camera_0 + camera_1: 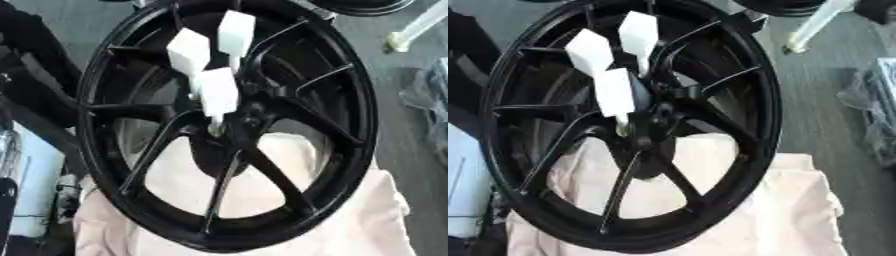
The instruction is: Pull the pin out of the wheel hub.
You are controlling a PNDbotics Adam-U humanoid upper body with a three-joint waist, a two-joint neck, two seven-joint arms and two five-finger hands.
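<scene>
Three white pins [218, 91] sit in the wheel [350, 100] hub, centre frame, and one's already pulled. Can't tell the hands' state.

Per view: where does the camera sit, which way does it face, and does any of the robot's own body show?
Left eye view: in the robot's head, facing down at the black wheel resting on a pale cloth, with white pieces at the hub; neither hand shows.
Right eye view: same head, set slightly rightward, so the wheel sits further left; a white post shows at upper right; can't tell whether any of a hand shows with it.
Shared: wheel, cloth, white pieces, post.
</scene>
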